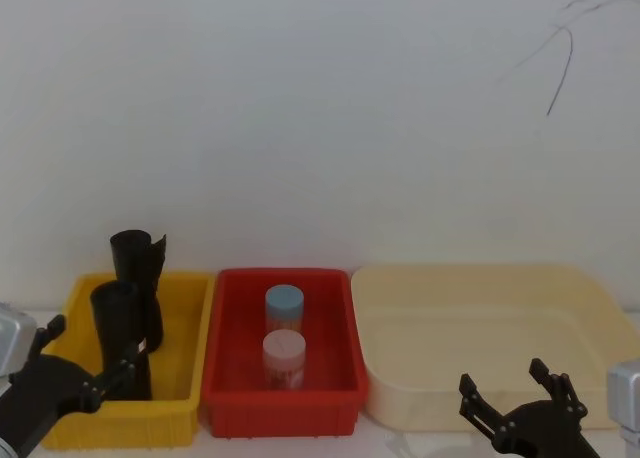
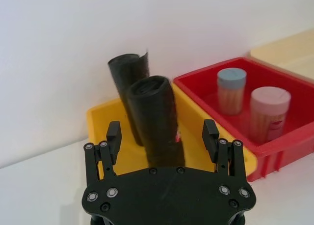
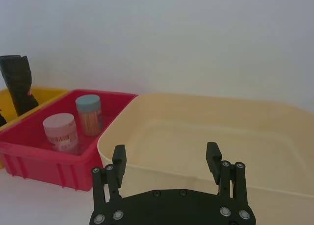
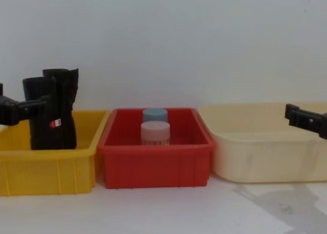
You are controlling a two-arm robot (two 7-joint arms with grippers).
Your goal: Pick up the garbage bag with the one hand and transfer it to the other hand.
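Two black rolled garbage bags stand upright in the yellow bin (image 1: pixel 125 418). The nearer roll (image 1: pixel 115 313) (image 2: pixel 154 117) (image 4: pixel 38 116) rises in front of the farther roll (image 1: pixel 138 253) (image 2: pixel 125 72) (image 4: pixel 64 91). My left gripper (image 1: pixel 92 343) (image 2: pixel 162 128) is open at the bin's front left. Its fingers stand wide on either side of the nearer roll, not clamped on it. My right gripper (image 1: pixel 502 376) (image 3: pixel 166 150) hangs open and empty at the front edge of the cream tub (image 1: pixel 560 278).
A red bin (image 1: pixel 280 398) sits between the yellow bin and the cream tub. It holds a blue-lidded jar (image 1: pixel 284 303) and a pink-lidded jar (image 1: pixel 284 353). A white wall stands close behind all three bins.
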